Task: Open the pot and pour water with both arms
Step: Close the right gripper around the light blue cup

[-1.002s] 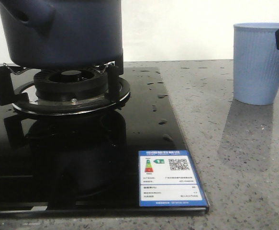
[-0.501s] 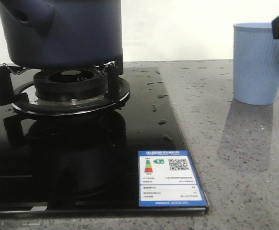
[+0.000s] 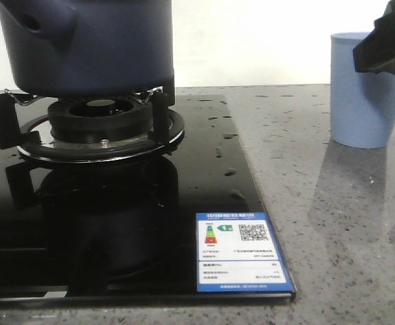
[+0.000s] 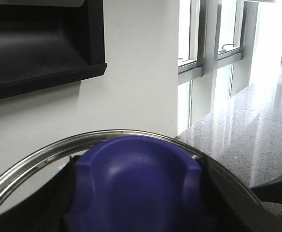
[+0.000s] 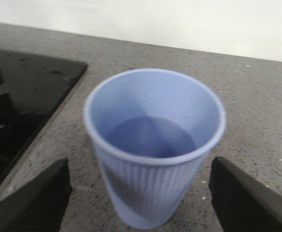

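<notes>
The dark navy pot [image 3: 95,47] stands on the gas burner [image 3: 102,118] at the far left, its stubby handle [image 3: 40,24] facing me; its top is cut off. In the left wrist view my left gripper [image 4: 136,212] is shut around the lid's blue knob [image 4: 136,179], with the lid's steel rim [image 4: 44,154] behind it. The pale blue ribbed cup [image 3: 363,101] stands on the counter at the right and holds water [image 5: 150,137]. My right gripper [image 5: 140,191] is open, one finger on each side of the cup [image 5: 150,145], not touching it; it shows dark at the cup's rim [image 3: 387,47].
The black glass hob [image 3: 116,223] covers the left half, with water drops and a blue label [image 3: 241,252] at its front corner. Grey speckled counter [image 3: 333,223] lies to the right. A white wall stands behind.
My right gripper has come down and leftward in front of the cup's rim. The pot and the cup have not moved.
</notes>
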